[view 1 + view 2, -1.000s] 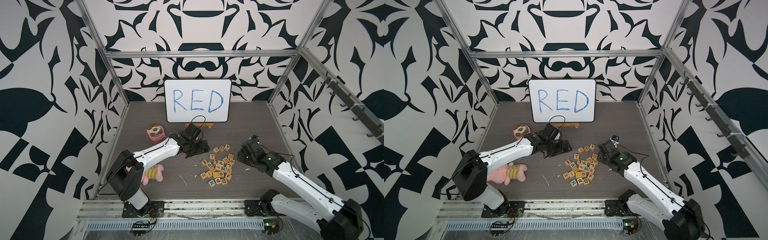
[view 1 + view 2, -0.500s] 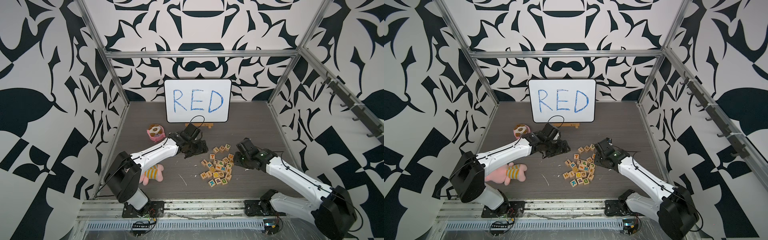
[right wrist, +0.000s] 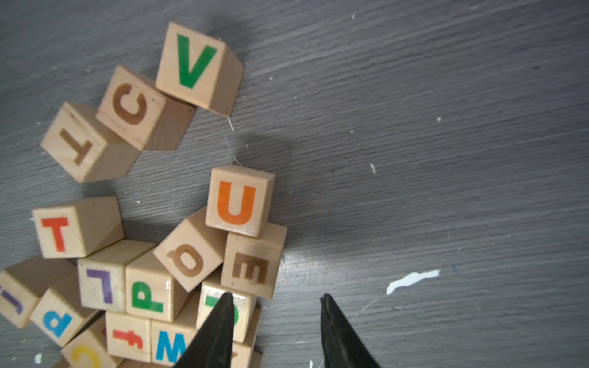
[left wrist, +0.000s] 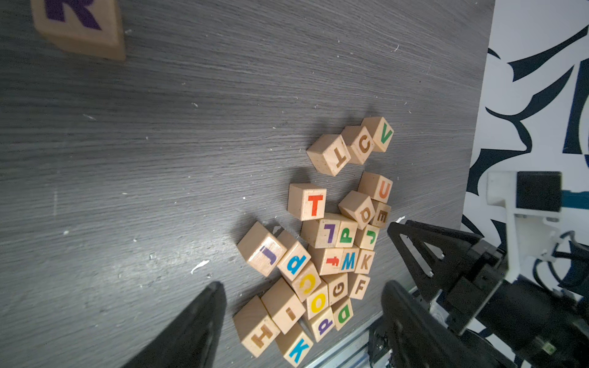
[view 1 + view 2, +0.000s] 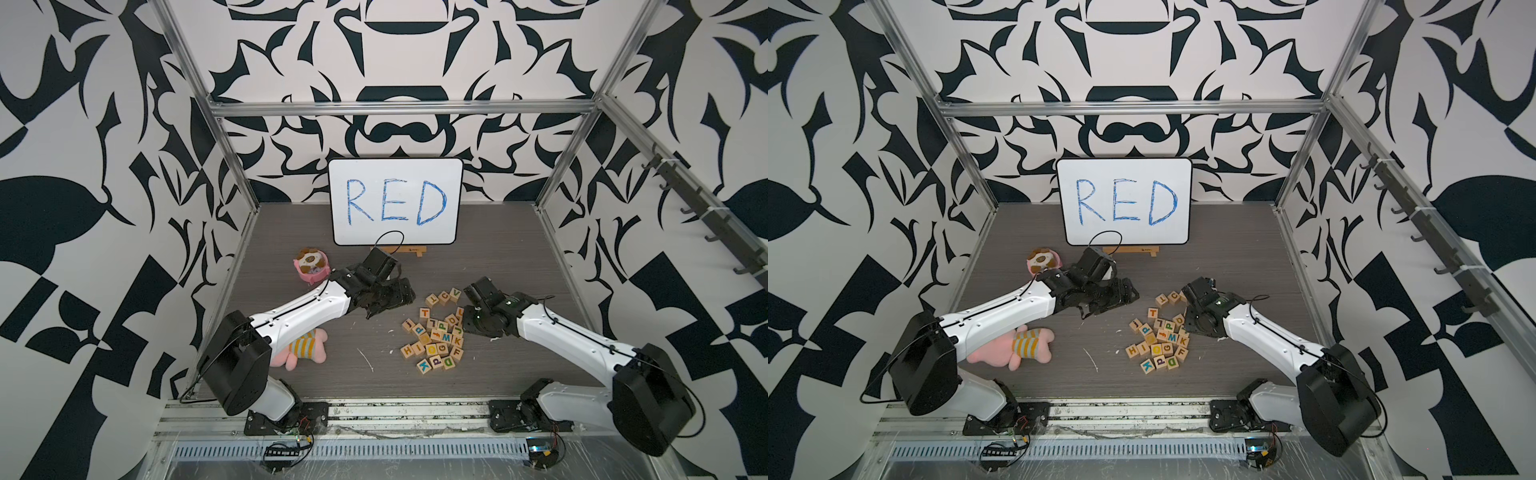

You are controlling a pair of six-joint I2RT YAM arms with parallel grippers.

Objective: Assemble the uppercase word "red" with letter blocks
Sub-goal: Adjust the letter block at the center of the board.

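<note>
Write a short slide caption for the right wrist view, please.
Right gripper, jaws open, close to the brown E block, which touches the orange U block.

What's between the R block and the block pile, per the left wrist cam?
Bare table, just white flecks. The left wrist view shows the R block apart from the pile; no block lies between.

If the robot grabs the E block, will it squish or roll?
The E block looks like hard wood, so probably stiff. Flat sides: likely slides, not rolls. The U block seems to rest against it and may tumble.
</note>
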